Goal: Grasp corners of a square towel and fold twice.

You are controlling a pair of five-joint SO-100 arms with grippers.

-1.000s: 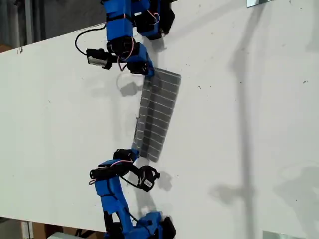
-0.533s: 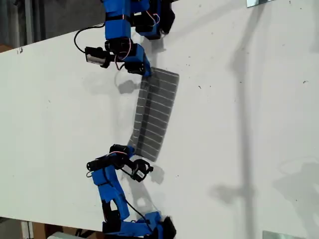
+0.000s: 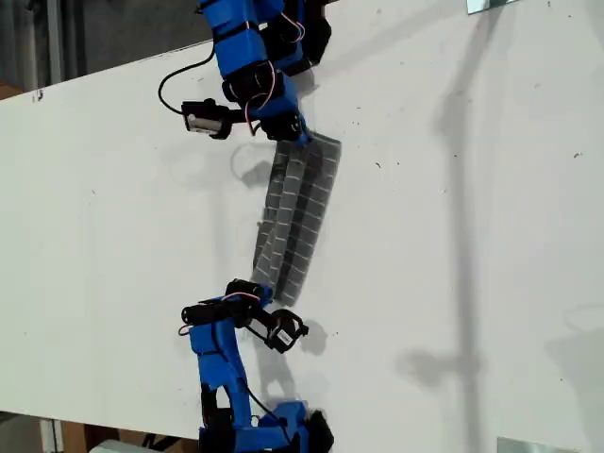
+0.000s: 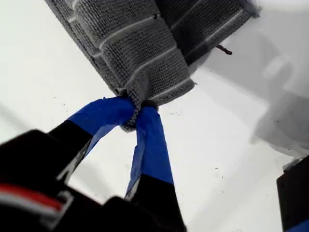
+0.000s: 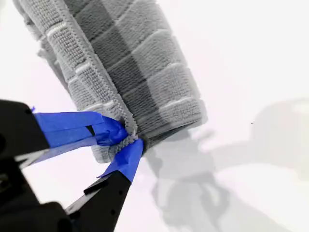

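Observation:
The square towel (image 3: 300, 208) is a dark grey cloth with thin white stripes. It lies folded into a long strip on the white table (image 3: 472, 236). My first gripper (image 4: 137, 108) is shut on a corner (image 4: 129, 96) of the towel (image 4: 140, 43), and my second gripper (image 5: 128, 140) is shut on another corner (image 5: 126, 137) of the towel (image 5: 130, 72). In the exterior view one arm's gripper (image 3: 291, 132) pinches the strip's upper end and another arm's gripper (image 3: 257, 291) pinches its lower end. The wrist views do not show which arm is which.
Blue arm bases stand at the exterior view's top edge (image 3: 283, 28) and bottom edge (image 3: 274, 429). A cabled camera (image 3: 203, 120) juts out beside the upper gripper. The table's edge cuts across the exterior view's top-left corner.
Both arms have shifted toward the exterior view's right with the held edge. The lifted layer now lies further over the strip, which looks narrower and more rumpled.

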